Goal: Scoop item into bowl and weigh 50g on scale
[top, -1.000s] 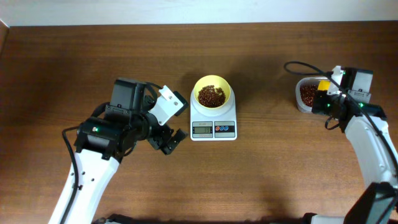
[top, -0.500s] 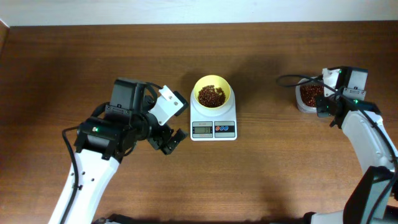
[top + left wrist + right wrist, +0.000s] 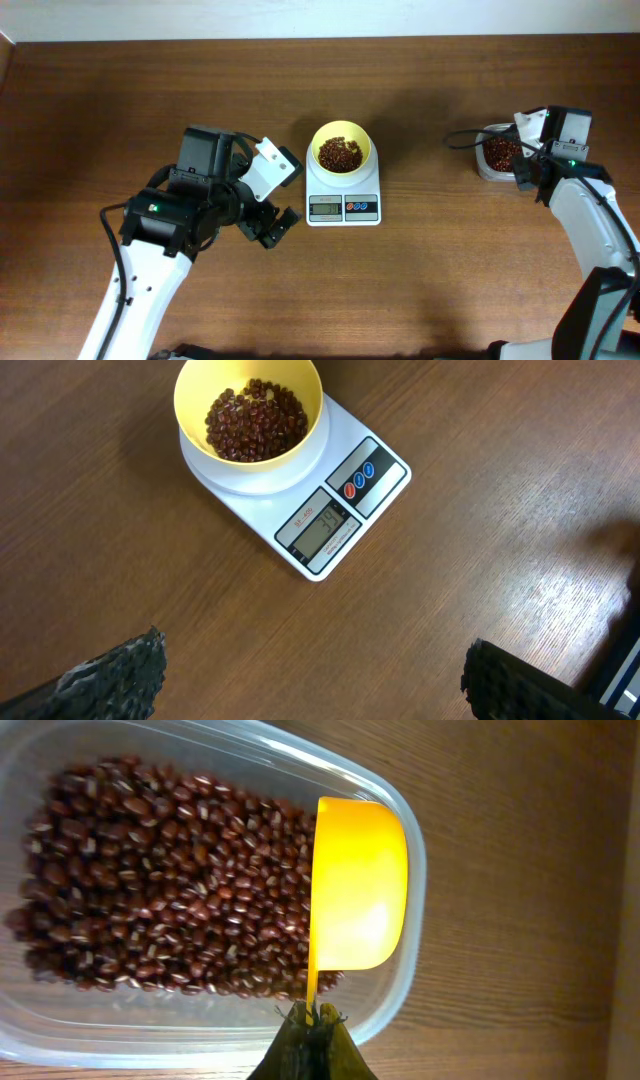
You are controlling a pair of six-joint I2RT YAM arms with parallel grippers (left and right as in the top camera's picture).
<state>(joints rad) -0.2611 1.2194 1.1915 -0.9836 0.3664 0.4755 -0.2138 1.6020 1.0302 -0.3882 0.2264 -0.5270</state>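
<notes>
Spanning the view, dark wood table (image 3: 450, 290) meets pale wall (image 3: 300, 15); left tool (image 3: 283, 196) gapes empty, right tool (image 3: 312, 1025) pinches scoop (image 3: 357, 885).

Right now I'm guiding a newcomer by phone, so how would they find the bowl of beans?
Look to the middle of the brown wooden table, where a small white digital scale sits. The small round pale yellow plastic bowl rests on it, holding reddish-brown beans; unlike the clear plastic tub far right, it is opaque and round.
</notes>
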